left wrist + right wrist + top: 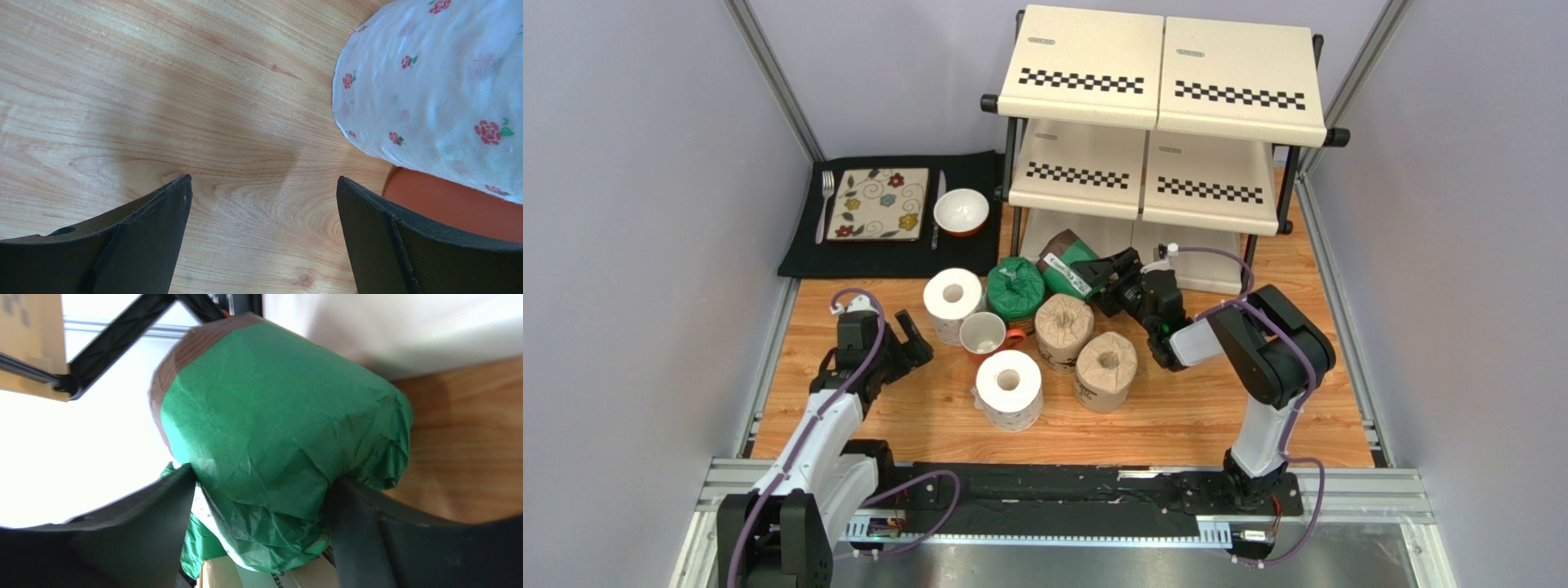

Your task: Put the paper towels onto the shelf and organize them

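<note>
The shelf stands at the back right, its tiers bare. My right gripper is closing on a green-wrapped paper towel roll that lies tilted at the foot of the shelf. In the right wrist view the fingers press both sides of this roll. Another green roll, two tan rolls and two white rolls stand on the table. My left gripper is open and empty, just left of the far white roll, which has a flower print.
A white-and-orange mug sits among the rolls; its orange side shows in the left wrist view. A black placemat at the back left holds a plate, a fork, a knife and a small white bowl.
</note>
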Tool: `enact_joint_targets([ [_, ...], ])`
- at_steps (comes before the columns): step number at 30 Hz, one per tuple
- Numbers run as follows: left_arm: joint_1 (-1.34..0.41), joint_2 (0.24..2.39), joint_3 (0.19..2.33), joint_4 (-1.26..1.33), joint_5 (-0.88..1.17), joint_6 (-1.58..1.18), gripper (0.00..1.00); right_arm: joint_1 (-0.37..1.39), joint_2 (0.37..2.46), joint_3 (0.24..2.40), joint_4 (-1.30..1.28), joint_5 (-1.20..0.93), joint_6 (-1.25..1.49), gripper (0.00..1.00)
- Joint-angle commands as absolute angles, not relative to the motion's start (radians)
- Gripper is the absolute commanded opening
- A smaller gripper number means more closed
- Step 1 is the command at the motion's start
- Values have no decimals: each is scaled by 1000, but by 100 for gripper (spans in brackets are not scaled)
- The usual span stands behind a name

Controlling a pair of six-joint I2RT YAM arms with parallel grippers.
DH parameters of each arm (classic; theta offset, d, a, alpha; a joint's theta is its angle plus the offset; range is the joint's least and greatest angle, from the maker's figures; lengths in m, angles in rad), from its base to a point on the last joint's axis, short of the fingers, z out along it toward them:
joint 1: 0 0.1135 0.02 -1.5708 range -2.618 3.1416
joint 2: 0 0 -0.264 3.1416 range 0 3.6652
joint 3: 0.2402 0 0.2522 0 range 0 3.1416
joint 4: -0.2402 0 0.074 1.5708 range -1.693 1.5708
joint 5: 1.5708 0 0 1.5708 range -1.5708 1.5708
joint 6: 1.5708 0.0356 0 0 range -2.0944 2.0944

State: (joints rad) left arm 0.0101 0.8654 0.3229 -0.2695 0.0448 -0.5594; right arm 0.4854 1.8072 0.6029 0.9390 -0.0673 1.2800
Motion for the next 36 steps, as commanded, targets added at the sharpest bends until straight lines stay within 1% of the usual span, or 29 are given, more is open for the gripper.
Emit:
enact_joint_targets([
  [1, 14, 867, 344, -258, 58, -554, 96, 468, 1876, 592, 1137, -86, 1331, 66],
  [3, 14, 867, 345, -259, 57, -554, 96, 463, 1878, 586, 1149, -89, 1330, 60],
  [6, 15, 862, 345, -262, 55, -552, 96, 457, 1839, 566, 1120, -91, 1301, 57],
  [8, 15, 862, 347, -261, 55, -552, 96, 456, 1777, 551, 1079, -89, 1254, 56],
  [11, 15, 861, 345, -262, 55, -551, 96, 454, 1639, 535, 935, -72, 1157, 56],
  [12, 15, 862, 345, -262, 55, -551, 96, 454, 1549, 535, 829, -52, 1132, 56],
  [14, 14, 862, 345, -262, 52, -552, 96, 454, 1450, 555, 689, -26, 1074, 57],
  [15, 15, 861, 347, -262, 55, -551, 96, 454, 1352, 567, 540, -2, 1015, 58],
  [17, 15, 862, 347, -261, 54, -552, 96, 454, 1263, 621, 383, 44, 956, 60],
  [18, 15, 862, 348, -259, 57, -552, 96, 454, 1187, 644, 212, 81, 907, 61],
  [21, 14, 864, 348, -255, 60, -557, 96, 453, 1091, 712, -8, 138, 847, 65],
  [24, 15, 868, 345, -249, 67, -563, 96, 451, 1068, 730, -95, 141, 804, 65],
  [30, 15, 874, 353, -253, 64, -555, 96, 446, 1126, 741, -118, 129, 772, 69],
  [34, 15, 865, 351, -259, 57, -549, 96, 407, 1167, 730, -114, 104, 782, 71],
  [36, 14, 865, 353, -261, 57, -546, 96, 379, 1177, 713, -100, 58, 795, 75],
])
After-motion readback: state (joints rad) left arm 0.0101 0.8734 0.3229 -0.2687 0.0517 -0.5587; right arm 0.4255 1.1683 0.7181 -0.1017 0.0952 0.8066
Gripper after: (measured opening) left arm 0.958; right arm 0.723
